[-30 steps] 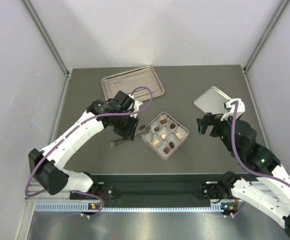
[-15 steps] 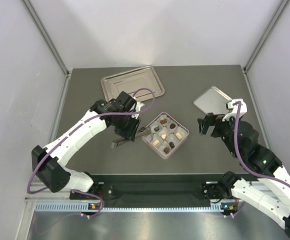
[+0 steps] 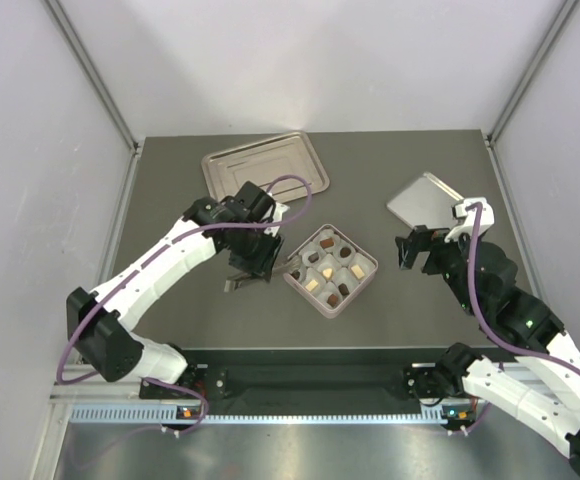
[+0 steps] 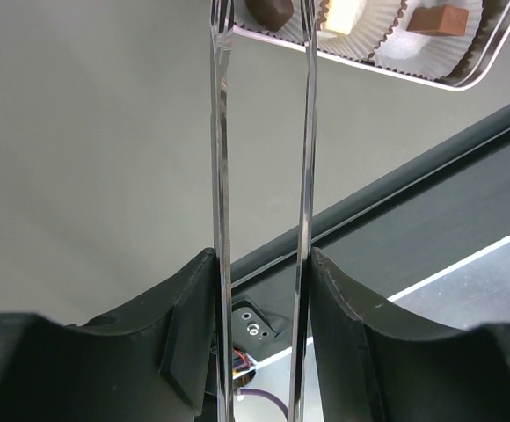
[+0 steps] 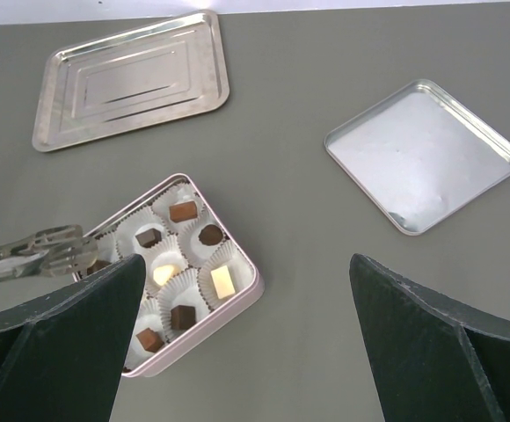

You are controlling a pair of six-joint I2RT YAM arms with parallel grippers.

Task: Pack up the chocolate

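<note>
While the right arm has barely budged, the left gripper point(image 3: 260, 255), clamped on thin shiny tongs point(image 4: 220, 132), has nudged their tips over the pink box point(image 3: 362, 290) rim. The chocolate point(image 5: 183, 211), dark and cream blocks, sits in frilly white paper cups point(image 5: 222, 264) inside. The right gripper point(image 3: 415, 247) is spread wide, well clear of the box. There's bare matte table point(image 3: 170, 200) all round.

Dark chocolate point(image 4: 269, 8) — half beyond top edge
</note>
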